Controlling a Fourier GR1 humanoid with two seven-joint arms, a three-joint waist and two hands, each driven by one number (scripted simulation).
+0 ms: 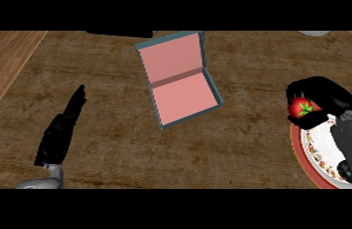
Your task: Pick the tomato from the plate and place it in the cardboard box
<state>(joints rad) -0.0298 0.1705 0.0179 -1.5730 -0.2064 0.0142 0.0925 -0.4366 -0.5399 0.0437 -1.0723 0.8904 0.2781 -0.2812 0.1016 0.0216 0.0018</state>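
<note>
The tomato (302, 108) sits at the right of the head view, over the upper rim of the plate (311, 151), and the right hand (321, 97) has its black fingers curled round it from above and behind, so that only the red front and the green stalk show. Whether it is lifted clear of the plate or rests on it cannot be told from this angle. By its look it is a small, light, round thing with a smooth skin, likely to slip or roll if held by the tips alone, and soft enough to bruise under a pinch; the sound hold, I judge, is the one shown here, fingers cupped round its widest part with the thumb opposite. The plate is white with a red rim and a patterned band; apart from the tomato at its edge nothing else can be made out on it, as the forearm covers part of it. The cardboard box (180, 79) lies open near the middle of the brown table (103, 130), well apart from the plate to its left, tilted in the view, with a pink inside, a fold across its middle and teal edges; nothing lies in it. The left hand (63, 125) rests at the lower left, fingers straight, holding nothing.
</note>
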